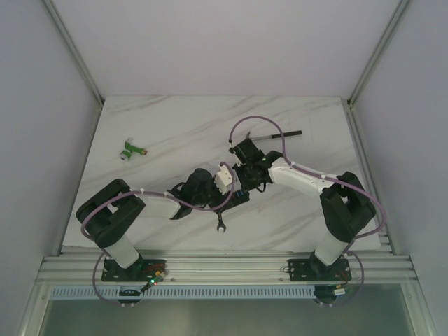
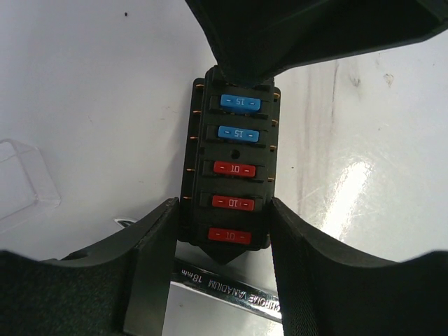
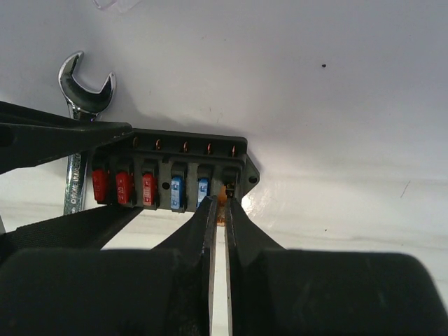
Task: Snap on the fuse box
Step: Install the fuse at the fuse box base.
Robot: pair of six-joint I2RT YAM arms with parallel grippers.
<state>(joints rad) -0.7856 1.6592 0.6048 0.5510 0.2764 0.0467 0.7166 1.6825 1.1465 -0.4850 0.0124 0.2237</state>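
**Left wrist view.** The fuse box (image 2: 227, 168) lies on the counter (image 2: 91, 84), and a wrench (image 2: 224, 290) crosses just past its near end. The left claw (image 2: 222, 218) clamps the near end across both long sides. The box holds two blue fuses and three red ones. The far slot is hidden under the right claw (image 2: 241, 73). The clear cover (image 2: 24, 178) lies loose to one side, apart from the box and not fitted.

**Right wrist view.** The right claw is drawn narrow, with only a slit between its fingers. Its tips are at the sixth slot, which looks unfilled. They pinch a small orange-brown fuse.

**Top view.** Both arms meet mid-counter over the box. A green-and-white connector (image 1: 131, 149) and a black-handled tool (image 1: 276, 133) lie well apart from it.

**Assessment.** The snap-on is under way. The fuse in the right claw has yet to be pressed into the sixth slot.
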